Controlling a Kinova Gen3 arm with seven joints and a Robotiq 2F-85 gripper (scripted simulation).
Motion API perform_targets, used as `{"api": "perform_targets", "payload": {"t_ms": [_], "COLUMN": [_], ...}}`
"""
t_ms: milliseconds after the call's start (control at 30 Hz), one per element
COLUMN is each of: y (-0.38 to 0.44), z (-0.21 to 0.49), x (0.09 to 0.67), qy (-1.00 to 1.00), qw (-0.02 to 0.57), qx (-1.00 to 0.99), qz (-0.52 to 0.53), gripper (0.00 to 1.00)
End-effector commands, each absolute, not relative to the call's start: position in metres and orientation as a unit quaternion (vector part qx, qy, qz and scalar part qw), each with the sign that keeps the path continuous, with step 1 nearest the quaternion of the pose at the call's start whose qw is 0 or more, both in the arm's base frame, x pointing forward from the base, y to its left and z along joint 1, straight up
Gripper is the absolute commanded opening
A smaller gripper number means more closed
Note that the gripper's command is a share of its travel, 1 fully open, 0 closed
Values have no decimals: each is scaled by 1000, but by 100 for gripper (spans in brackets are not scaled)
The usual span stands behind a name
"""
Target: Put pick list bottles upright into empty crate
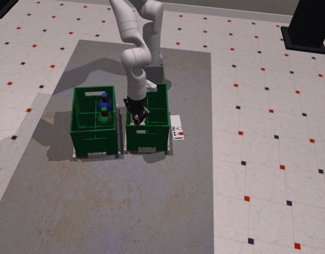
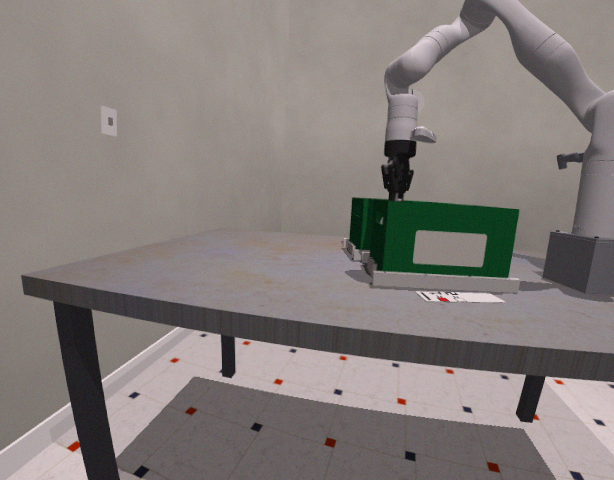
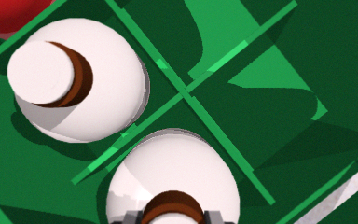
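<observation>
My gripper (image 1: 138,117) (image 2: 396,196) (image 3: 172,218) is shut on the neck of a white-label bottle (image 3: 173,161), which is upright and low in the front left compartment of the right crate (image 1: 160,137) (image 2: 397,248) (image 3: 223,133). Another white bottle (image 3: 116,77) stands in the compartment behind it. A red bottle (image 3: 8,14) shows past that one. The left crate (image 1: 97,146) (image 2: 356,222) holds a blue bottle (image 1: 105,105) and a green bottle (image 1: 104,119). The pick list (image 1: 175,120) (image 2: 483,298) reads red 1, white 2. Whether the held bottle touches the crate floor is hidden.
Both crates stand level, side by side with a narrow gap, between white rails. The crate walls and dividers closely surround the held bottle. The arm's base (image 1: 154,73) (image 2: 581,263) stands behind the right crate. The arm hides part of that crate in the top view.
</observation>
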State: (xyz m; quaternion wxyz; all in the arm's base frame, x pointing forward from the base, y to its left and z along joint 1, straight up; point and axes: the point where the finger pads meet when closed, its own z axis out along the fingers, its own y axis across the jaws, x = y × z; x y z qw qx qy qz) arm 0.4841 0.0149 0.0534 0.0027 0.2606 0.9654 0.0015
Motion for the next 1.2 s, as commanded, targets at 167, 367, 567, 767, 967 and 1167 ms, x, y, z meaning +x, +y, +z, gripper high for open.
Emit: {"api": "perform_targets", "payload": {"t_ms": [167, 367, 567, 767, 967, 1167], "y": [15, 15, 15, 15, 15, 15], "z": [51, 49, 46, 43, 41, 38], "x": [485, 485, 485, 485, 485, 485], "qy": [965, 965, 965, 965, 965, 965], "qw": [4, 4, 4, 4, 4, 4], "qx": [261, 261, 261, 261, 261, 261], "qz": [2, 2, 2, 2, 2, 2], "gripper": [10, 10, 10, 10, 10, 10]}}
